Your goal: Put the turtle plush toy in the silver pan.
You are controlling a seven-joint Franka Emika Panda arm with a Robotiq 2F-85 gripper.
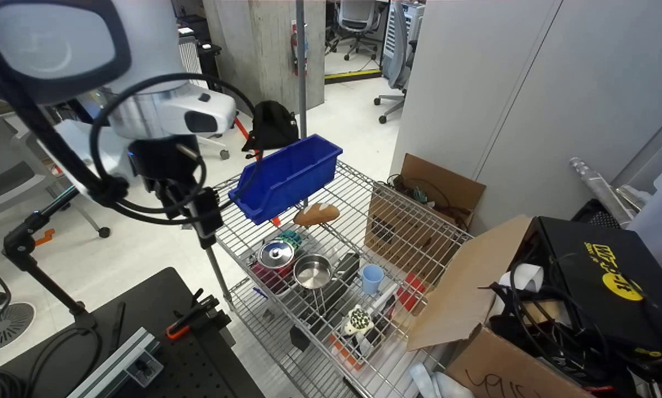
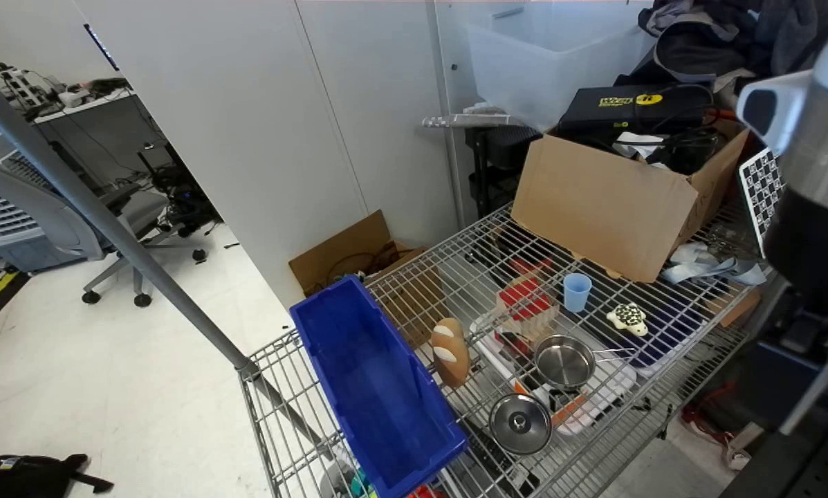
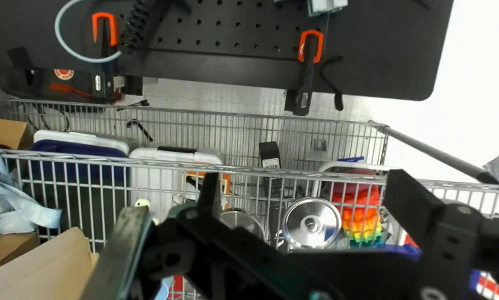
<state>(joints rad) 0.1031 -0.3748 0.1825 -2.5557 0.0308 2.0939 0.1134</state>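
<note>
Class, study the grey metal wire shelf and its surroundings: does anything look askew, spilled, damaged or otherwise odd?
The brown cardboard box with handwriting looks messy: its flap hangs open over the shelf, and a black box with yellow lettering juts up above it. I see no spill or damage.

Wire-grid tabletop [image 2: 455, 277] bears a silver pan [image 2: 564, 362] and, clocked from it in an exterior view: blue cup [image 2: 577, 293], 12 o'clock; turtle plush [image 2: 628, 318], 2; metal lid [image 2: 521, 423], 7; bread [image 2: 450, 353] and blue bin [image 2: 379, 393], 9.
</note>
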